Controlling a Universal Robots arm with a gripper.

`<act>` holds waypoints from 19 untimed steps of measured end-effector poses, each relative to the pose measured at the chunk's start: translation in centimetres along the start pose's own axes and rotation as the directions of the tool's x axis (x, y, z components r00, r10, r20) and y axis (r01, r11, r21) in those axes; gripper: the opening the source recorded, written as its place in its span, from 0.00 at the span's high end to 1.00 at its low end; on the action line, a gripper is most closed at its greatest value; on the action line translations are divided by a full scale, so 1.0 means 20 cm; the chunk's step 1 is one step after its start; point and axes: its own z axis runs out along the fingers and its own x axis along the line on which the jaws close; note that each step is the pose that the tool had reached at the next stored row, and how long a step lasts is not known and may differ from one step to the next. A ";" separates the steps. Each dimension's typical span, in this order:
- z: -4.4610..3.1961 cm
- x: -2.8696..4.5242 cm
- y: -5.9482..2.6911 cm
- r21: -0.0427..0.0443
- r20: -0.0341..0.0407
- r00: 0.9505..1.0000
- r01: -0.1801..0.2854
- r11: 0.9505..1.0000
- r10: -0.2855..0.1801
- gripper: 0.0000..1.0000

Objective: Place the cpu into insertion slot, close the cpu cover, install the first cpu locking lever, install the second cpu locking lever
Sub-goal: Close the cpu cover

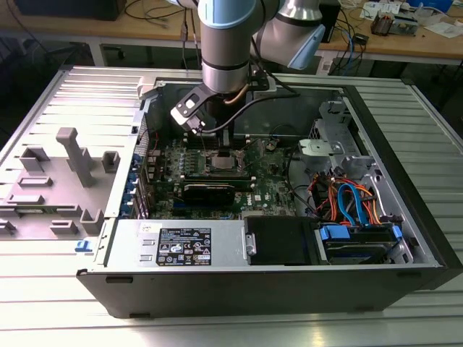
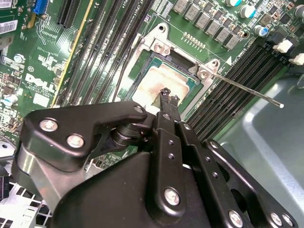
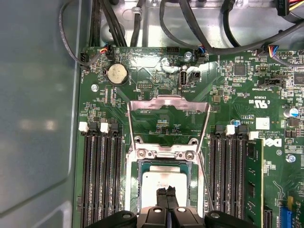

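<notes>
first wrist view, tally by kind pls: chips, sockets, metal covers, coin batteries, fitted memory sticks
chip: 1
socket: 1
metal cover: 1
coin battery: 1
memory stick: 1
total: 5

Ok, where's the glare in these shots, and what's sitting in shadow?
First wrist view: a white hot spot on the green board beside the open cpu cover, and the cpu shines pale. Second wrist view: the cpu's top reflects warm brown. Exterior view: the insertion slot sits dim under the arm.
</notes>
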 end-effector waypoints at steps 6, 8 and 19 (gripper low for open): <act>-0.017 0.001 0.001 0.000 0.000 1.000 0.000 1.000 0.000 0.89; -0.018 0.001 0.001 0.000 0.000 1.000 0.000 1.000 0.000 0.89; -0.029 0.001 0.001 0.000 0.000 1.000 0.000 1.000 0.000 0.89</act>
